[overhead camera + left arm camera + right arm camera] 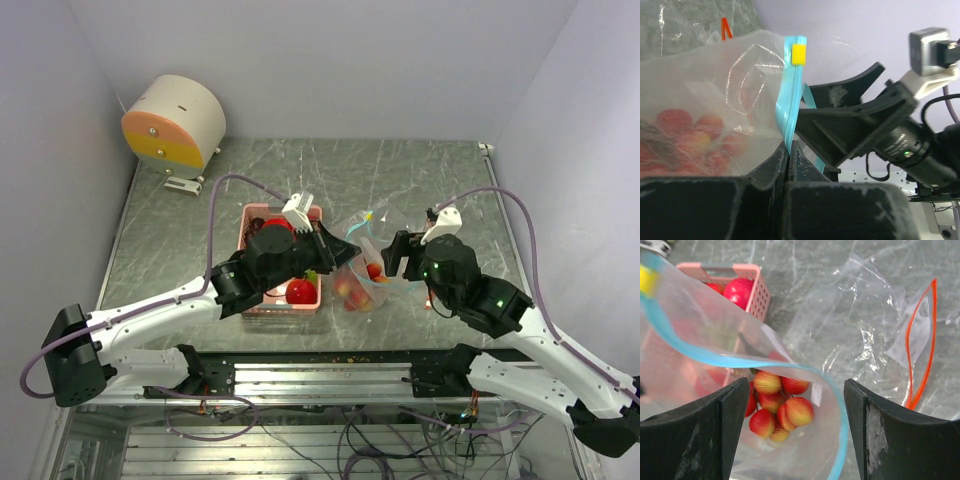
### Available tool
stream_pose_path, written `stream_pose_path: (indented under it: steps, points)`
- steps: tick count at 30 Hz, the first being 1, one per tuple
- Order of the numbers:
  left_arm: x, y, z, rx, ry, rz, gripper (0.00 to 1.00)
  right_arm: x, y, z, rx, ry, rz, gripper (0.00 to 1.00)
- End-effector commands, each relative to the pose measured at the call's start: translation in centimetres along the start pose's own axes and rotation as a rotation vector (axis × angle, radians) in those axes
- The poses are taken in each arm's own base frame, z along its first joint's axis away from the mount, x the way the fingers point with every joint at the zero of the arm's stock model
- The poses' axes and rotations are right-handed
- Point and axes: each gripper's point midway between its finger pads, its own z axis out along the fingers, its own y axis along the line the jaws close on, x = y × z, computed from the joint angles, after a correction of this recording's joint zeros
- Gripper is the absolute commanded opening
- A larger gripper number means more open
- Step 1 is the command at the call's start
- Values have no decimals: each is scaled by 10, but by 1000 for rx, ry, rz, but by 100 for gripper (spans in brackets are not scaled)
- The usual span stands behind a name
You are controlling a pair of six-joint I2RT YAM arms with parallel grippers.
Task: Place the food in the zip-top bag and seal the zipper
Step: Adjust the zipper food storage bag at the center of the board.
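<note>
Your left gripper (788, 150) pinches the clear zip-top bag (705, 80) holding small peaches (782, 412); right gripper (796, 390) gapes wide; lattice pink tray (760, 290) holds a red apple (738, 290).

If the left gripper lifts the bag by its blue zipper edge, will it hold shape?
Likely sag: the bag is thin, creased film, pinched only at its rim by the left gripper. The peaches pooled inside would probably shift.
</note>
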Motion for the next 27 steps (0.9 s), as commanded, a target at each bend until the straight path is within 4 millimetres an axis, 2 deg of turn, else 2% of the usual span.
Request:
stream_pose_path:
  steps: [1, 6, 7, 10, 14, 16, 18, 19, 21, 24, 27]
  points:
    - [-26, -23, -7, 45, -67, 22, 7, 23, -12, 2, 42, 56, 0, 74]
    - [-26, -21, -11, 36, -62, 31, 7, 26, -4, 6, 4, 57, 3, 58]
    - [-26, -21, -12, 36, -64, 32, 7, 25, -4, 6, 5, 54, 3, 49]
    - [-24, -13, -13, 11, -62, 49, 7, 17, -14, 4, 70, 28, 17, 2]
    - [-24, -9, -14, -28, -42, 92, 7, -16, -28, -10, 145, -72, 58, 0]
    - [-29, -8, -17, -65, -32, 136, 7, -39, -23, -17, 121, -127, 79, 0]
    - [-43, -13, -26, -103, -49, 181, 7, -59, -9, -22, 57, -165, 93, 0]
    - [-52, -14, -30, -125, -67, 207, 7, -76, 4, -27, 0, -190, 104, 0]
    - [-68, -16, -44, -168, -101, 247, 7, -97, 35, -29, -130, -210, 99, 0]
    - [-93, -15, -69, -247, -159, 302, 7, -111, 90, -20, -332, -184, 75, 0]
    - [-116, -8, -101, -349, -221, 347, 7, -118, 145, -14, -549, -158, 78, 0]
